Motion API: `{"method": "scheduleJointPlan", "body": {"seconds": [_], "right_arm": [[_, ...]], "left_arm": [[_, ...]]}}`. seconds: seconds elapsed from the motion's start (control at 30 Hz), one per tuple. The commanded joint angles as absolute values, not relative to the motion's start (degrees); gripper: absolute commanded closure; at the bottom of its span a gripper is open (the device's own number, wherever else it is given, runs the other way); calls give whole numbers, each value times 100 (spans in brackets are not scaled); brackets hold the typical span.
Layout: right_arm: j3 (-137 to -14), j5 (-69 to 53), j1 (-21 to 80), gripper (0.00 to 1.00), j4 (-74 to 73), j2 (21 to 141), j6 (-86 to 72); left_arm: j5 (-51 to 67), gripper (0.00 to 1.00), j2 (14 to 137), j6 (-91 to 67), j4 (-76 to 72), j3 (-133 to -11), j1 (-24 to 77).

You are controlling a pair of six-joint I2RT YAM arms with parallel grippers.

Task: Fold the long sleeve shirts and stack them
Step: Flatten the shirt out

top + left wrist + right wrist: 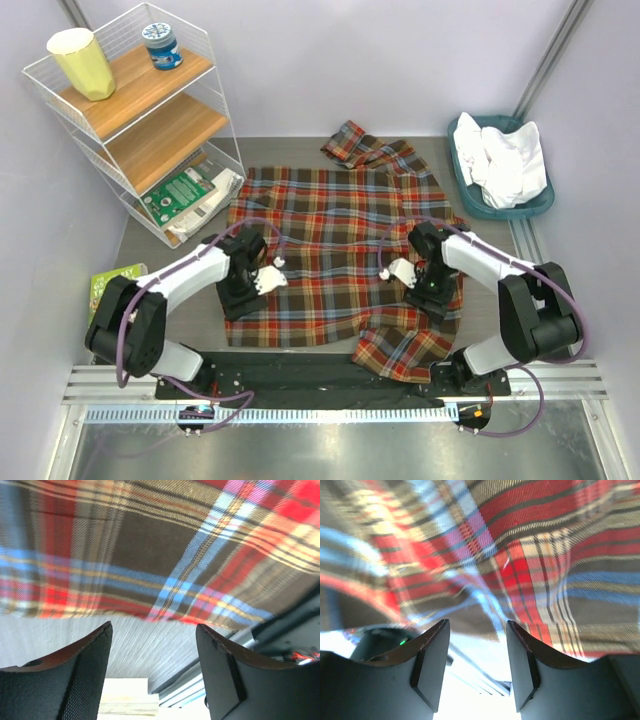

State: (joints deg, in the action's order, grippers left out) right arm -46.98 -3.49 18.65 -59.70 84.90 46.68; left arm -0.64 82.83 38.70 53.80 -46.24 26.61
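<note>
Your red, orange and brown plaid flannel shirt (340,240) lies spread out on the grey surface (200,325), with one sleeve bunched at the near right. Your left gripper (154,630) and right gripper (477,625) are over its sides, jaws spread, pinching nothing. The plain white shirt (505,160) sits crumpled in the teal basket (470,197).

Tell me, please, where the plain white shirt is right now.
In the top view, the white shirt lies crumpled inside the teal basket at the far right of the scene, just beyond the spread plaid shirt.
</note>
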Motion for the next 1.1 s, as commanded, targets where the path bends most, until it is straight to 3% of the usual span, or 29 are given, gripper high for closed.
{"method": "scheduleJointPlan", "body": {"seconds": [0.0,0.27,0.43,0.57,0.8,0.97,1.07], "right_arm": [[-5981,-1045,1776,45,-6636,8218,4580],[-7153,-958,1495,46,-5547,9769,3771],[-7252,-791,1283,47,-5212,10555,3796],[-6602,-721,1301,47,-5071,10503,3981],[-5651,-1282,1573,50,-5712,9388,4087],[-6765,-1730,1232,49,-6100,8982,3964],[-8413,-1933,714,48,-5925,9604,3597]], "left_arm": [[553,30,7919,3956,5836,-5544,2637],[317,27,9367,2901,4738,-7056,2400],[88,30,10318,2698,4474,-7163,2294],[79,31,10310,2874,4456,-6629,2294],[501,35,9555,3207,5219,-5854,2303],[1168,26,9053,3375,5668,-6721,2093],[1370,18,9332,3279,5555,-7837,1934]]}}
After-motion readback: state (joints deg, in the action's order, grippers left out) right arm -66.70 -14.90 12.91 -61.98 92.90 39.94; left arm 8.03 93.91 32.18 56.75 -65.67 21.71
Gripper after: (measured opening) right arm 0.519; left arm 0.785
